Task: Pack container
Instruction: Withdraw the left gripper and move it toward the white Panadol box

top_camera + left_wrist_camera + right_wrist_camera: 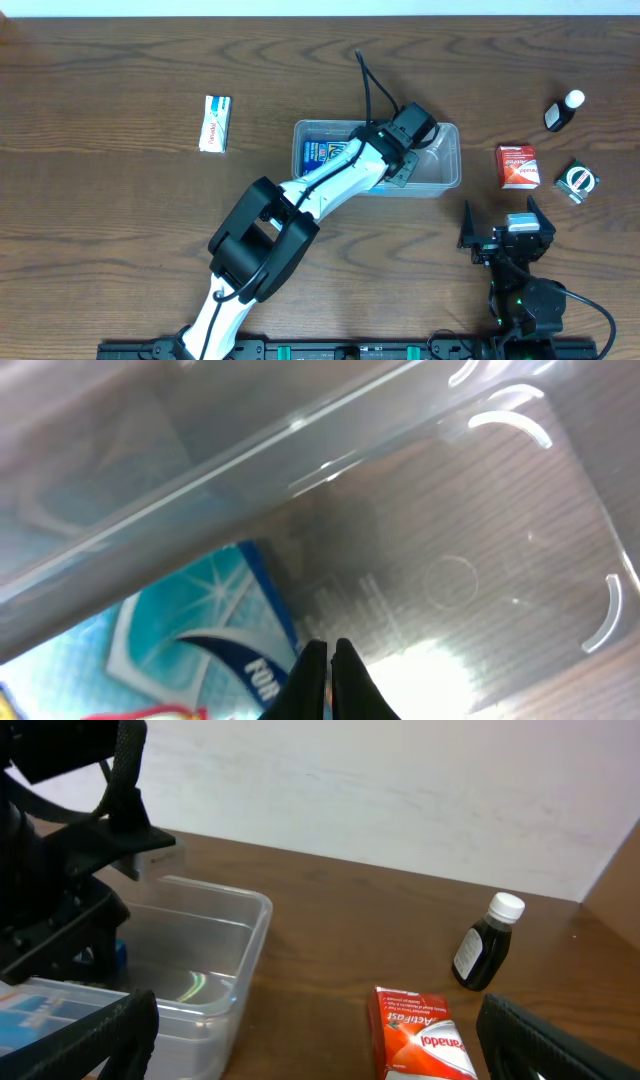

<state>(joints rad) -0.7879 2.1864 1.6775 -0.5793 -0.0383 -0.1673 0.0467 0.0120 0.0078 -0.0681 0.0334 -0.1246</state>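
- Overhead: the container (447, 165) sits about midway between the table's (120, 220) left and right edges. My left gripper (398, 172) reaches inside it, beside a blue box (322, 152). My right gripper (502, 216) hangs near the table's near edge.
- Left wrist: my left gripper (328, 652) is pressed together, holding nothing, over the container's bare floor.
- Right wrist: my right gripper stands wide apart and empty. A red box (420, 1035) lies right of the container.
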